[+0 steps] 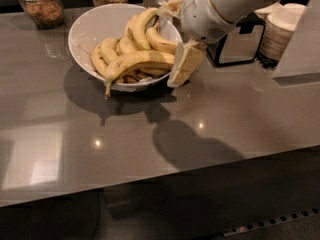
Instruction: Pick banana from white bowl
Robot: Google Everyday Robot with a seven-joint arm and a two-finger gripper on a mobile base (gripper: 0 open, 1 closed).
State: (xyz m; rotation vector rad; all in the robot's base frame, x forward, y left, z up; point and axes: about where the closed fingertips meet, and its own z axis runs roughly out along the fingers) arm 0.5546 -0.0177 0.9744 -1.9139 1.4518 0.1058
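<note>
A large white bowl (95,21) stands on the grey counter at the back left. It holds a bunch of yellow bananas (132,54); one long banana (140,61) lies across the front, its stem hanging over the rim. My gripper (184,68) hangs from the white arm at the bowl's right rim, next to the bananas, its pale fingers pointing down. Nothing shows between them.
Two glass jars (42,4) of dry food stand at the back left. A black and white dispenser (235,41) and stacked pale paper cups (280,31) stand at the back right. The grey counter (150,149) reaches toward the front edge.
</note>
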